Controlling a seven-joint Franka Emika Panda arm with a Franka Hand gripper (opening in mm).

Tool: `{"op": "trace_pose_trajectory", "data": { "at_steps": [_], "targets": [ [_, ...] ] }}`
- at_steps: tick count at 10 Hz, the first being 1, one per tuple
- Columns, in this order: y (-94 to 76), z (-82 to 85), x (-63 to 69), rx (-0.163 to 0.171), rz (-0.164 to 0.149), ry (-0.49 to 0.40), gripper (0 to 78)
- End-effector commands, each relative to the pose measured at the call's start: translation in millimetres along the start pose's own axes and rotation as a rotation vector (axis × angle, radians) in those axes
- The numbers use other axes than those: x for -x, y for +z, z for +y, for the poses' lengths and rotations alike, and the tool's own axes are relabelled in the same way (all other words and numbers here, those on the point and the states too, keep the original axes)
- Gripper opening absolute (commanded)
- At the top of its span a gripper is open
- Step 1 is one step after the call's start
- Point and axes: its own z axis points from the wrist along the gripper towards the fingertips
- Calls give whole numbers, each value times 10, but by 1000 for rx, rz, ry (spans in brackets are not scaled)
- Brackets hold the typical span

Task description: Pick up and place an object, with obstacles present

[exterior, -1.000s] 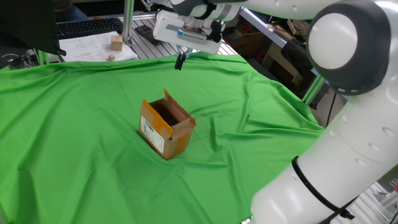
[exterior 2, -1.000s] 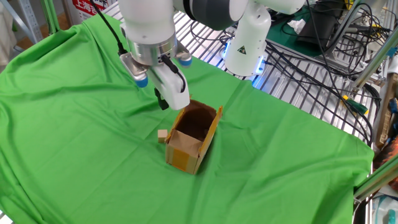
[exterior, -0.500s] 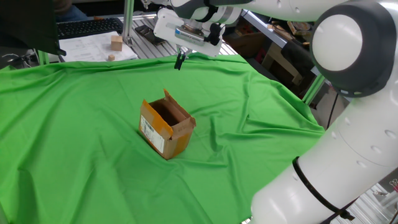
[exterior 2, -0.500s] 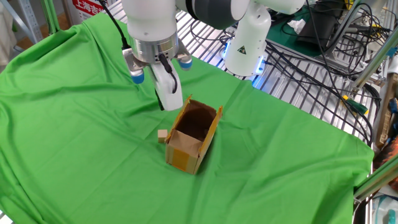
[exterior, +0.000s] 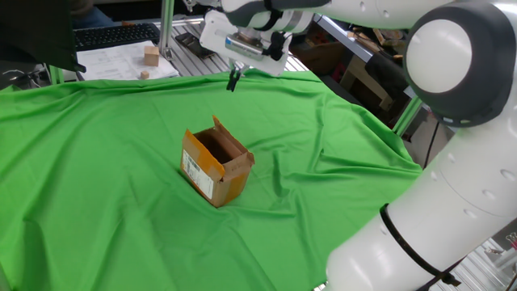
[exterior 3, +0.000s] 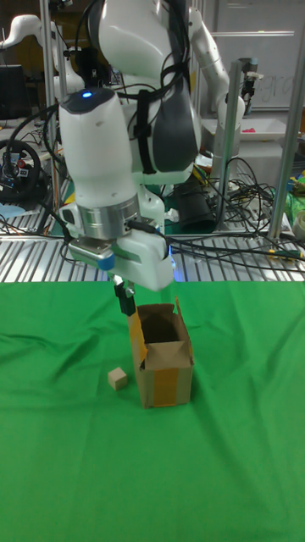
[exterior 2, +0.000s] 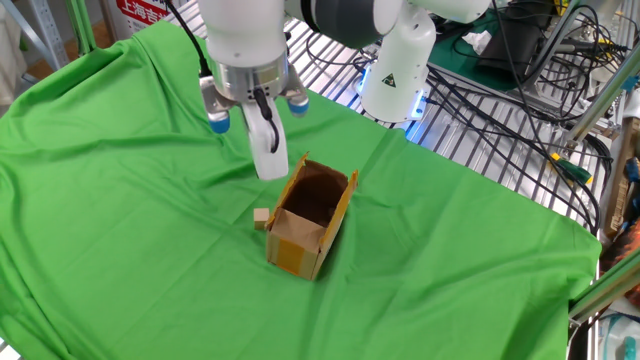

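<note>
Since a second ago we see the gripper (exterior 2: 268, 165) stay at the same height; cube and box haven't shifted. Cube (exterior 2: 261, 218): small, light tan, plain wooden faces, on the green cloth (exterior 2: 120, 220) below the gripper, just beside the cardboard box (exterior 2: 305, 230), apart from the fingers. Arm reaches over the table, wrist pointing down, gripper above the box's rim. Finger gap: none. Box is brown corrugated, flaps upright, white label (exterior: 193, 169). Cloth is wrinkled.
</note>
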Motion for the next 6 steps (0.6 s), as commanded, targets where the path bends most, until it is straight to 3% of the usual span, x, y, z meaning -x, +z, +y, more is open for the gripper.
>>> {"op": "trace_pose_trajectory", "data": {
  "at_steps": [1,6],
  "targets": [
    [140,-77,15,-23,-32,31,0],
    [449,-346,61,-34,-33,58,0]
  ]
}}
